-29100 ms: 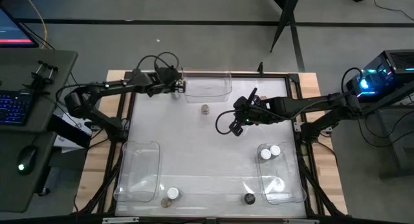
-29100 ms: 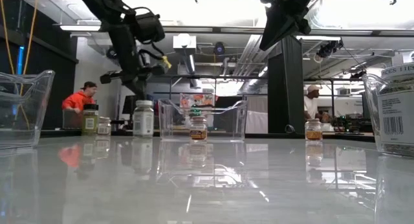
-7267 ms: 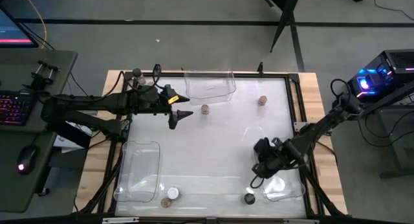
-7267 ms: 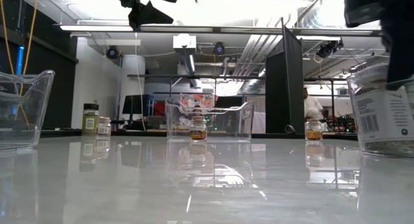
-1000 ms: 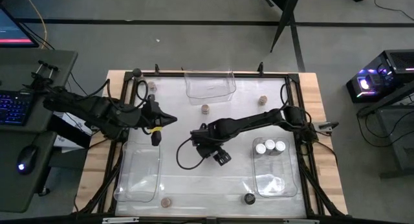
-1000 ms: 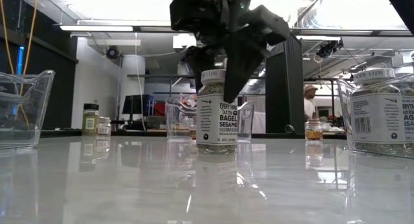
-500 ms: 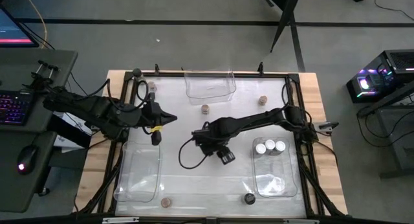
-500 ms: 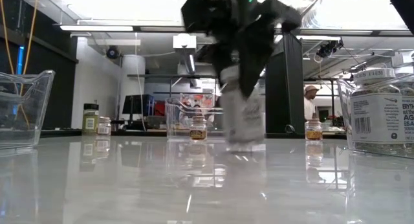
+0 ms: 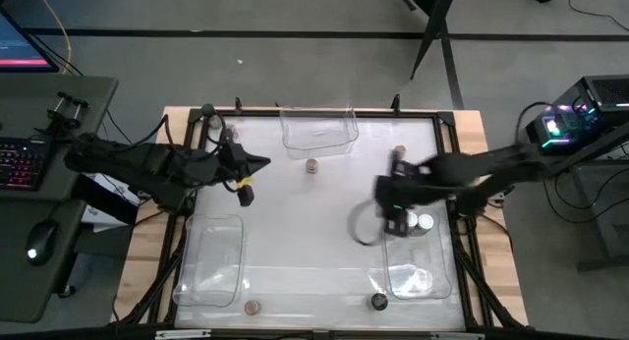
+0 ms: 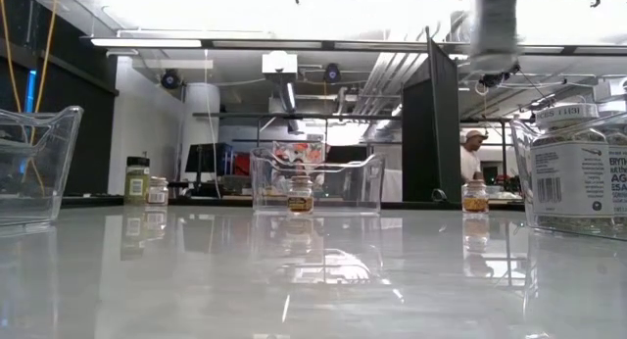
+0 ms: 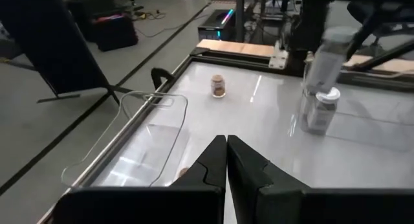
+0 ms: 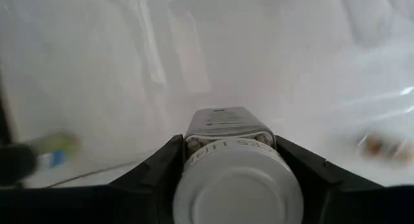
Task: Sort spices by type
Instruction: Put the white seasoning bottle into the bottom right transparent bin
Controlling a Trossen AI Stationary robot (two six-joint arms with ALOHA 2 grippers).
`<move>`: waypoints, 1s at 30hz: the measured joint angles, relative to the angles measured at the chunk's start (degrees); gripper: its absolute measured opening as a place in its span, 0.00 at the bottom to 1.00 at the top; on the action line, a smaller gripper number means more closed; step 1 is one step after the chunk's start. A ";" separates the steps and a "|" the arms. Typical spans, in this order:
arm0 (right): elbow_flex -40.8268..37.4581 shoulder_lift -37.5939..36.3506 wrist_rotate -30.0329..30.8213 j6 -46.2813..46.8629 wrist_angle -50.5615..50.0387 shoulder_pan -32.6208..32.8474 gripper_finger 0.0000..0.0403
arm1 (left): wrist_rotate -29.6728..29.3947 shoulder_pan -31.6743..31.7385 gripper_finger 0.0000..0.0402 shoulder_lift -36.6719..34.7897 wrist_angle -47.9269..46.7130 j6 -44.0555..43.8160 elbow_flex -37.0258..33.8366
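The right hand (image 12: pixel 236 160) grips a white-lidded jar (image 12: pixel 237 169) between its fingers. A second ago it held the jar mid-worktop; now it has carried it up over the right bin (image 9: pixel 421 266), beside two jars (image 9: pixel 421 223) there. The left hand (image 11: pixel 226 160) stays clenched and empty over the worktop's (image 9: pixel 295 232) left side. Other jars (image 9: pixel 312 166) stand unmoved.

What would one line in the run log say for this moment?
right gripper: shut on white-lidded jar, lifted beside right bin | left gripper: shut, empty, waiting at table's left
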 joint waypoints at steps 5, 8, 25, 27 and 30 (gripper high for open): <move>-9.30 -8.24 -1.73 17.60 1.52 10.79 0.48 | 1.53 1.83 0.00 0.25 1.06 0.00 0.00; -13.32 -8.38 -3.30 20.35 6.85 15.35 0.48 | 1.65 2.49 0.00 0.25 1.00 0.00 0.00; -20.36 2.53 -0.69 12.40 12.71 16.44 0.48 | 1.59 3.56 0.00 0.25 0.88 -0.02 0.00; -20.36 2.83 0.72 12.65 12.63 16.43 0.48 | 1.56 3.54 0.00 0.25 0.86 -0.02 0.00; -20.36 2.83 2.82 14.16 12.64 16.44 0.48 | 1.45 3.54 0.00 0.23 0.82 -0.02 0.00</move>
